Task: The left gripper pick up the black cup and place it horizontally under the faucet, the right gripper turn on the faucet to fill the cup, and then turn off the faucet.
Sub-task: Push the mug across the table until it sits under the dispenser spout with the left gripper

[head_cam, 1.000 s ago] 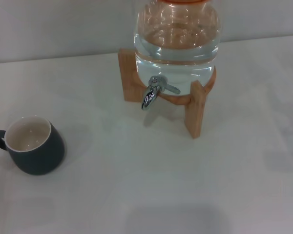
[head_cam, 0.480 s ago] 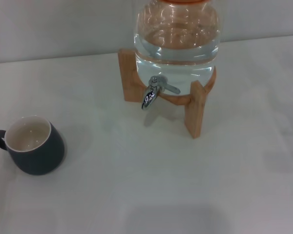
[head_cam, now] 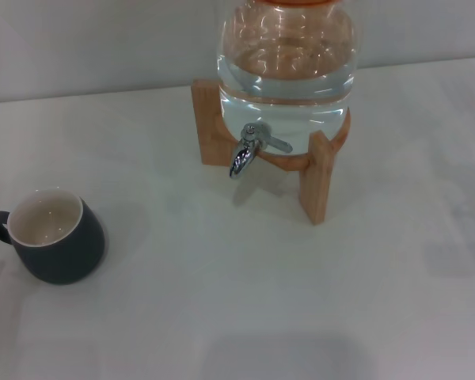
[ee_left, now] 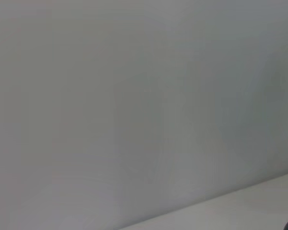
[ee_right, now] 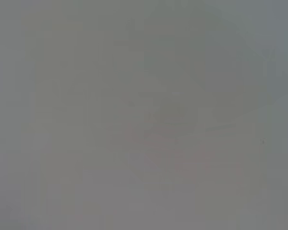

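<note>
A black cup (head_cam: 51,236) stands upright on a white counter (head_cam: 222,301) at lower left, well apart from the chrome faucet (head_cam: 249,149) at upper centre. Neither hand appears, so their state is unknown. Nothing is grasped yet; next, the left hand must reach the cup.

Three views, little shared ground

The table (head_cam: 222,301) is seen from above and forward by the head camera, at close range. A wall and a table edge (ee_left: 259,206) are faced by the left wrist camera; only blank grey is shown by the right.
</note>
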`<state>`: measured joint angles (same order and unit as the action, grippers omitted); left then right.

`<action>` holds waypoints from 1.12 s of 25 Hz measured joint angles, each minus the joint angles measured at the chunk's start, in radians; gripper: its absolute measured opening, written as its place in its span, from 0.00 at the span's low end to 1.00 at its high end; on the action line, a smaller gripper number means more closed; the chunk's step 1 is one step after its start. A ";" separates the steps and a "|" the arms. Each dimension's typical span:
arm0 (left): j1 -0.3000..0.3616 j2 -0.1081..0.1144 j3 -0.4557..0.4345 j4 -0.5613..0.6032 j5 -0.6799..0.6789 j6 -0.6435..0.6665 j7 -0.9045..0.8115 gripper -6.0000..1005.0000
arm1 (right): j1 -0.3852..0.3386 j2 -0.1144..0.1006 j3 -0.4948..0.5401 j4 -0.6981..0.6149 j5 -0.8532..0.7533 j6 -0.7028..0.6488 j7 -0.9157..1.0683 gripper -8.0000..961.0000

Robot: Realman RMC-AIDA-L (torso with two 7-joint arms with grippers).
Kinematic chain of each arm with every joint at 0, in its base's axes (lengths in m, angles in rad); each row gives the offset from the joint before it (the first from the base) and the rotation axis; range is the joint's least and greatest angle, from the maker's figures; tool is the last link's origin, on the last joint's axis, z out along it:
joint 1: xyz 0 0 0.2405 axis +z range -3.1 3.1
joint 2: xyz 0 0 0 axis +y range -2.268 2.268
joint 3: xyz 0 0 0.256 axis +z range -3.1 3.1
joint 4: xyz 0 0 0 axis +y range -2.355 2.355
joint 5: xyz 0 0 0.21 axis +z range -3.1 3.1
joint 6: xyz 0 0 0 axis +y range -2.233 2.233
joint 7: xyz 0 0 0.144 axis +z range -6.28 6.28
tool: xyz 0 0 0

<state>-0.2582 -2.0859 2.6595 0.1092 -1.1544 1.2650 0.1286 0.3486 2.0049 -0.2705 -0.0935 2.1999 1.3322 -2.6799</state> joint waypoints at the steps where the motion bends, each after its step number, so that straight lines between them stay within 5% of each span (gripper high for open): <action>1: -0.003 0.001 0.000 -0.001 0.004 0.000 0.000 0.82 | 0.000 0.000 0.000 0.000 0.000 0.000 0.000 0.89; 28: 0.004 0.000 0.011 -0.002 0.020 -0.002 0.000 0.81 | -0.013 0.002 0.000 0.000 0.000 0.024 0.000 0.89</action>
<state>-0.2540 -2.0863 2.6709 0.1075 -1.1344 1.2633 0.1289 0.3358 2.0065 -0.2700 -0.0935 2.1997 1.3567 -2.6798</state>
